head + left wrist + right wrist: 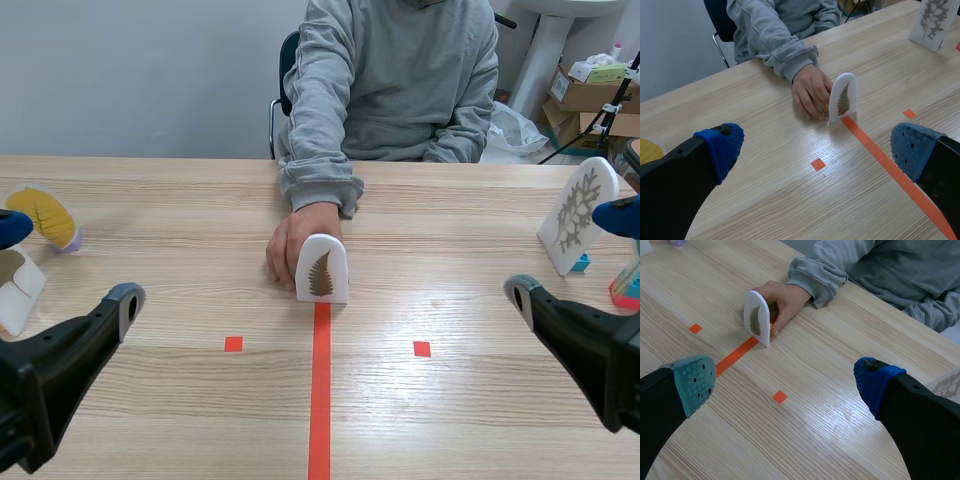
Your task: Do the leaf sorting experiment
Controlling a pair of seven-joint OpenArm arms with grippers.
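A white arched card with a brown fern leaf [321,270] [843,97] [756,318] stands upright at the far end of the red tape line. A person's hand [290,243] [811,93] [782,299] rests behind it, holding it. A second white arched card with a pale branching leaf [577,214] [931,20] stands at the right side of the table. My left gripper [125,300] [815,150] is open, low at the near left, well short of the fern card. Open too, my right gripper [520,292] [785,380] sits at the near right, also away from it.
A yellow curved piece [45,215] and a white block [20,290] lie at the left edge. Blue and red small blocks [628,285] sit at the right edge. The person in a grey sweater sits across the table. Cardboard boxes [590,95] stand behind.
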